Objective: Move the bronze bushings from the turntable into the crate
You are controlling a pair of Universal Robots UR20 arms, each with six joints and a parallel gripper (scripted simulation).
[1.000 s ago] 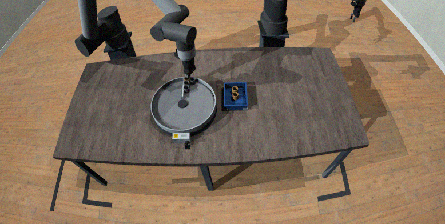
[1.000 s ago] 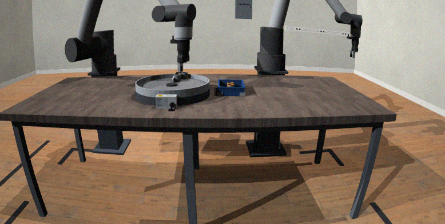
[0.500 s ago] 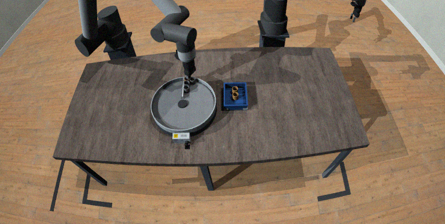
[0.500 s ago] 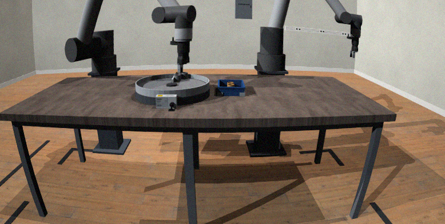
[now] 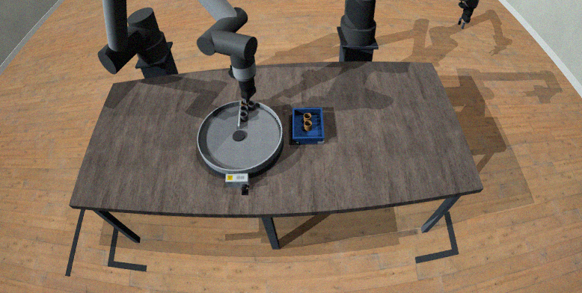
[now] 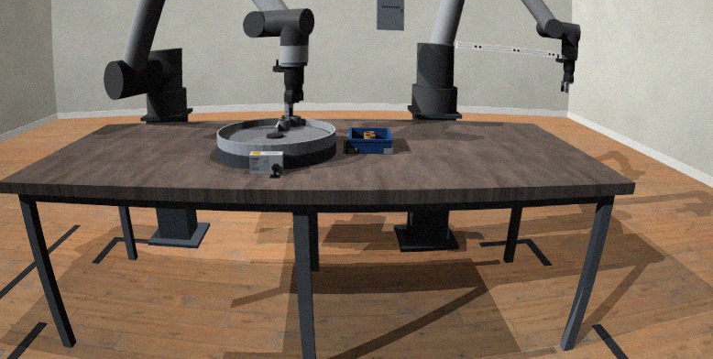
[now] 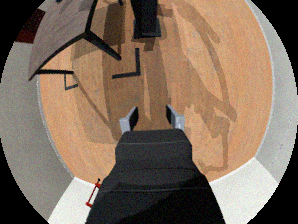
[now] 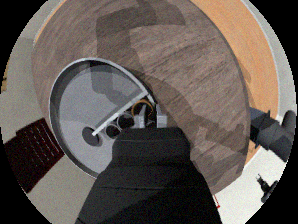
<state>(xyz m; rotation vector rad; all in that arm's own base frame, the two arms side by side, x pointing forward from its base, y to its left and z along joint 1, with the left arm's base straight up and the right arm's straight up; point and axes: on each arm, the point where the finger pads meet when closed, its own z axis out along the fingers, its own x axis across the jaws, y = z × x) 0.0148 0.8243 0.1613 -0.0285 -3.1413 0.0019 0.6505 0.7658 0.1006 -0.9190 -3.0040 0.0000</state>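
Fingers parted, the right gripper [image 5: 244,101] [image 6: 289,112] [image 8: 151,110] reaches a bronze bushing [image 8: 135,105] at the rim of a round grey turntable [image 5: 280,144] [image 6: 229,144] [image 8: 51,112].

The smooth, hollow cylinder stands with its mouth up and its long axis upright, beside a straight pale bar [image 5: 239,116] [image 8: 117,114]; one finger appears over its opening, the other outside, with a narrow gap between them. Dark steel bushings [image 5: 244,116] [image 8: 113,131] stand close by. Two more bronze bushings [image 5: 307,125] [image 6: 368,135] stand upright inside the level, rectangular blue crate [image 5: 308,139] [image 6: 369,147], just beside the turntable. The left gripper [image 5: 461,23] [image 6: 564,86] [image 7: 152,111] hangs wide open, well apart from the brown wood-grained table [image 5: 387,148] [image 6: 474,167] [image 7: 60,35] [image 8: 185,55], in a pale-walled room with a plank floor [image 5: 345,270] [image 6: 209,321] [image 7: 175,90].
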